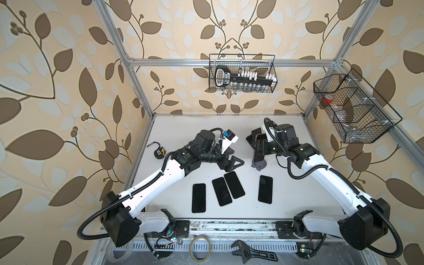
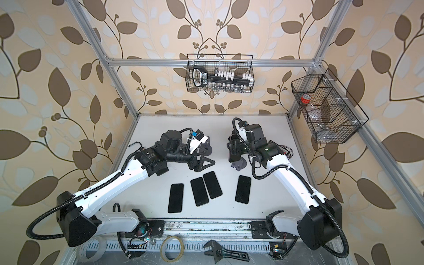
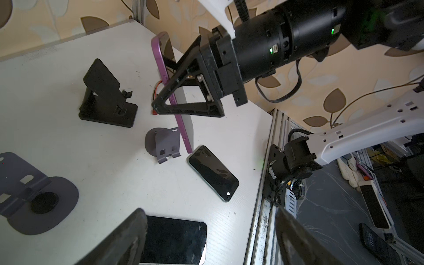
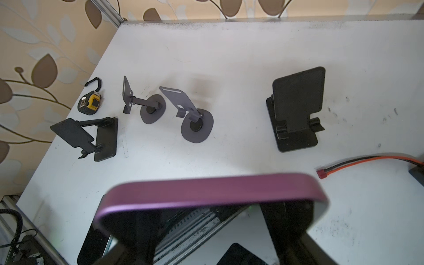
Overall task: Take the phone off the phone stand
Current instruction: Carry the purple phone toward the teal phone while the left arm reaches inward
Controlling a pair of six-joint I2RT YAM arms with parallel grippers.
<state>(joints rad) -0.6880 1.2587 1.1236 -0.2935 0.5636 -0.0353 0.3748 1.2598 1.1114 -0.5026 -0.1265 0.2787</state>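
My right gripper (image 1: 257,145) is shut on the phone (image 1: 258,153), a dark slab with a purple rim (image 4: 206,190), holding it by its two long edges and nearly upright. The phone's lower end (image 3: 187,146) hangs right beside the front lip of the small grey phone stand (image 3: 163,143), which also shows in both top views (image 2: 239,165). Whether they still touch I cannot tell. My left gripper (image 1: 233,165) hovers open to the left of the stand, above the flat phones, with nothing between its fingers (image 3: 128,238).
Several dark phones lie flat toward the table's front (image 1: 231,188), one close to the stand (image 3: 213,173). A black stand (image 4: 296,110), grey stands (image 4: 195,124), a tape measure (image 4: 90,105) and a red-black cable (image 4: 367,160) sit farther back. Wire baskets (image 1: 242,73) hang on the walls.
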